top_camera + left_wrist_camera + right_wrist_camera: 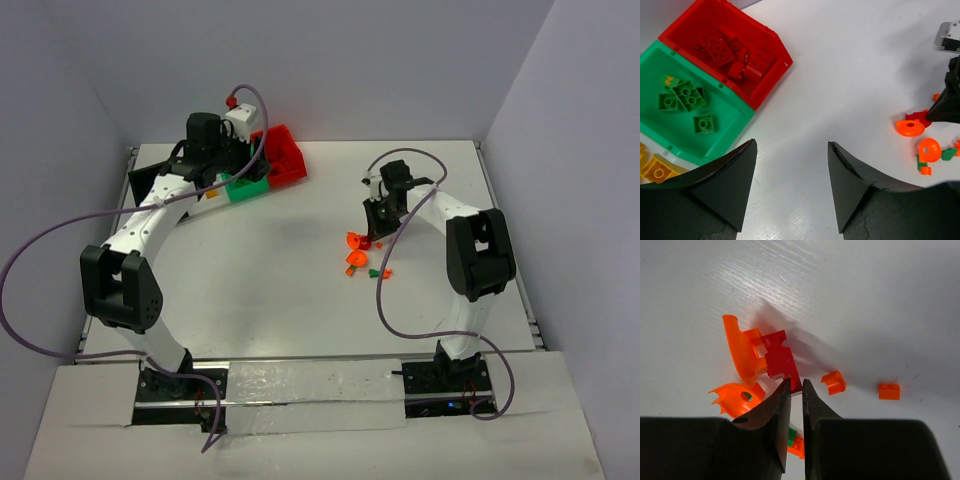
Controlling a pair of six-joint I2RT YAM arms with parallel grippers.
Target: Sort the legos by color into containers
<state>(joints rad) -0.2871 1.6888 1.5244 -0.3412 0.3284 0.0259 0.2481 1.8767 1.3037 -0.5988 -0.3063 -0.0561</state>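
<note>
My right gripper [796,386] is down on the table at the loose pile, its fingers closed to a narrow gap on the end of a red lego [782,360]. That lego lies against an orange curved piece [740,347]. In the top view the right gripper [372,238] stands over this pile. My left gripper [792,145] is open and empty over bare table beside the green bin [725,131] and the red bin [785,56]. The green bin holds green bricks [685,95] and the red bin holds red bricks [722,47].
Around the right gripper lie an orange disc [732,397], a small orange arch [833,382], an orange brick [889,391] and a green piece [791,434]. Yellow bricks [657,170] lie in a bin left of the green one. A black bin [150,180] sits at far left.
</note>
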